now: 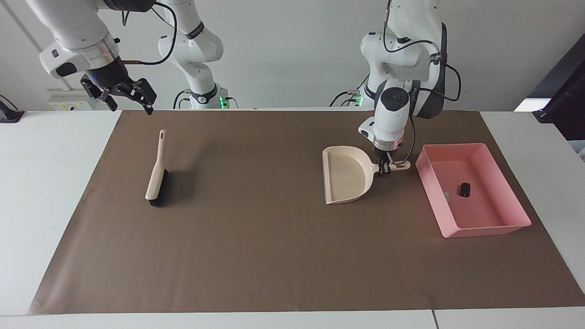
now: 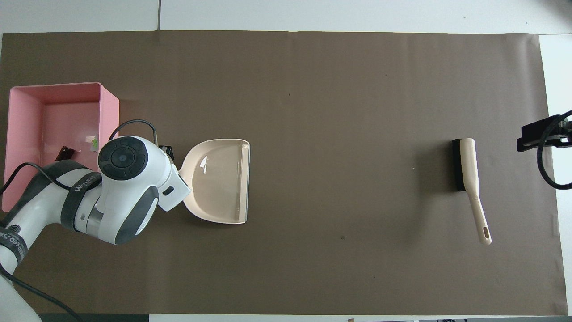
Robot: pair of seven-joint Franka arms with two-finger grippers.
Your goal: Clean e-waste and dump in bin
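Two arms work above a brown mat point(image 1: 256, 237) on a white table point(image 1: 45, 183), against a pale wall. The left gripper point(image 1: 385, 168) pinches the dustpan point(image 1: 343, 176) handle beside the bin point(image 1: 484, 228) holding e-waste point(image 1: 465, 189). The right gripper point(image 1: 123, 93), spread open and empty, hangs near the brush point(image 1: 156, 173).

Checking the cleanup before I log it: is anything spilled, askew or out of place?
Nothing stands out. The dark cylinder and the small white-green part lie inside the pink bin. The left gripper holds the dustpan by its handle beside the bin, and the brush lies flat on the mat.
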